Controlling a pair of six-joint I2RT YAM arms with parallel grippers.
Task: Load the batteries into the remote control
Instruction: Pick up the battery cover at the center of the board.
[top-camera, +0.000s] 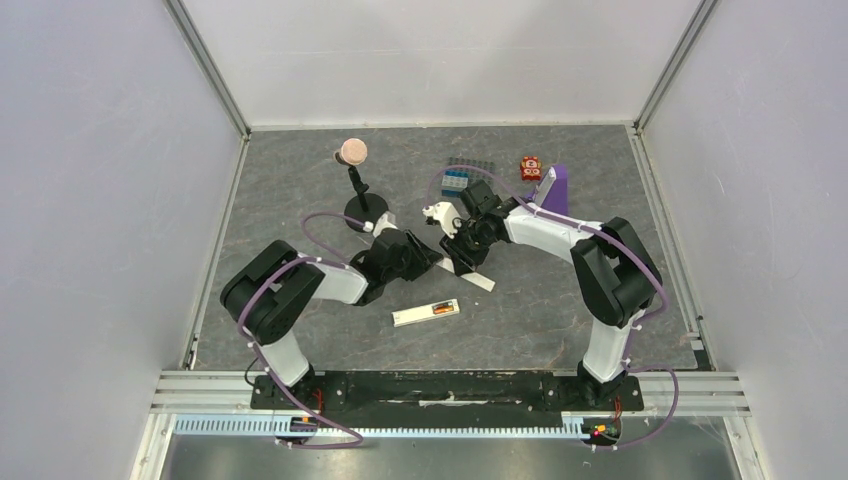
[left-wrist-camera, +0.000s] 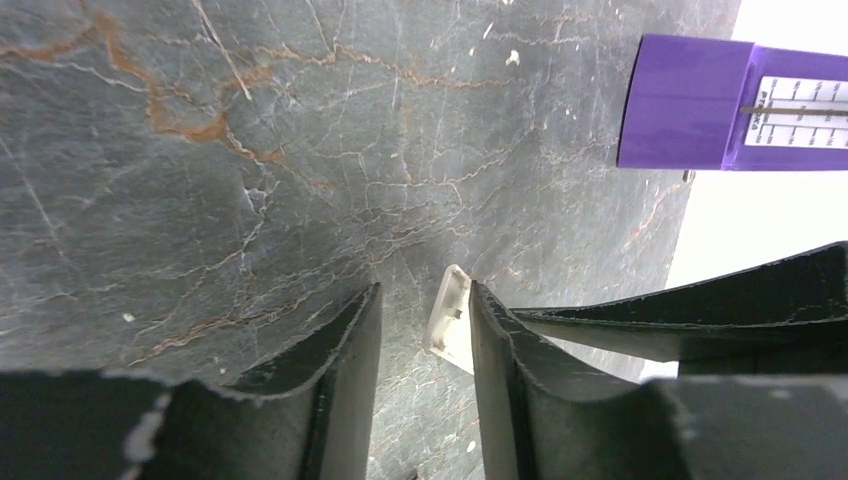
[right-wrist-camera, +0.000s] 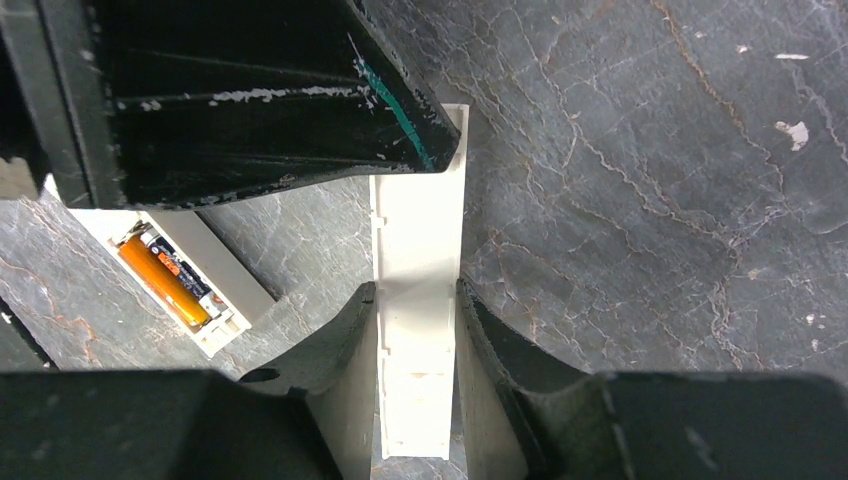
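Remote control: the remote control (top-camera: 418, 316) lies flat on the dark stone-patterned table (top-camera: 540, 330), back side up, near the front and between the two arms, free of both grippers.
Batteries: the batteries (right-wrist-camera: 170, 275), one orange and one dark, sit side by side inside the remote's open recess.
Right gripper: the right gripper (right-wrist-camera: 416, 292) straddles a thin white panel (right-wrist-camera: 420, 230), its jaws pressed against both long edges in a firm grasp.
Left gripper: the left gripper (left-wrist-camera: 425, 292) meets the same panel at its far end; the jaws stand slightly apart, the panel's end touching one finger with a gap to the other.
Panel: it lies just behind the remote, angled across the table centre between the two wrists.
Background: a purple stand (top-camera: 553, 188) with a pale slab stands at the right rear, a small red object (top-camera: 530, 167) just beside it; a blue block (top-camera: 457, 181) and a pink ball on a black post (top-camera: 353, 152) sit farther left.
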